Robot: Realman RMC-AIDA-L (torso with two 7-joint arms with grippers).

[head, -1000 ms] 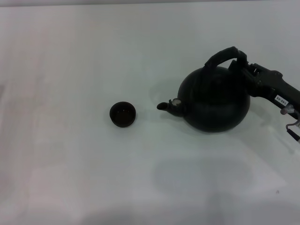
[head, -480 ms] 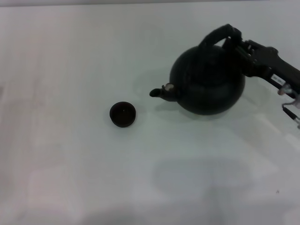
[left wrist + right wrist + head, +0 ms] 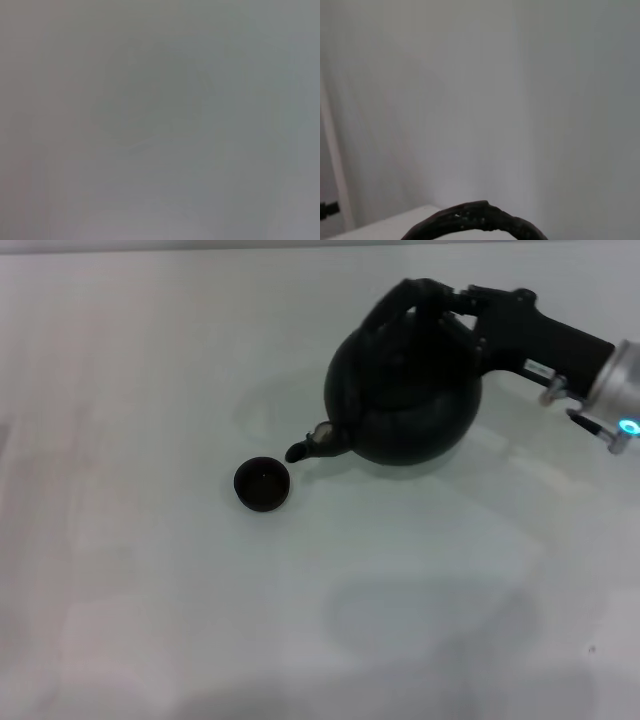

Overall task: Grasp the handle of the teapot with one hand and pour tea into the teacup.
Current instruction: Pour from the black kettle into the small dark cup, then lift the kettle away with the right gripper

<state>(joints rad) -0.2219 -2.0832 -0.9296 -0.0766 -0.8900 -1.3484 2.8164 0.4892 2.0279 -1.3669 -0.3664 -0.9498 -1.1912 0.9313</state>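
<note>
The large round black teapot (image 3: 405,395) hangs in the air, tilted with its spout (image 3: 303,449) pointing down and left, just right of and above the teacup (image 3: 262,483). My right gripper (image 3: 445,302) comes in from the right and is shut on the arched black handle (image 3: 392,306) at the teapot's top. The teacup is a small dark round cup standing on the white table (image 3: 150,590). In the right wrist view only the top arc of the handle (image 3: 475,220) shows. My left gripper is out of view; the left wrist view shows only a blank grey surface.
The teapot casts a faint shadow on the white table (image 3: 430,620) in front. The right arm's silver wrist with a blue light (image 3: 625,425) sits at the right edge.
My right gripper has carried the teapot left and up toward the teacup and tipped it, so the spout has swung down close to the cup. The teacup has not moved.
</note>
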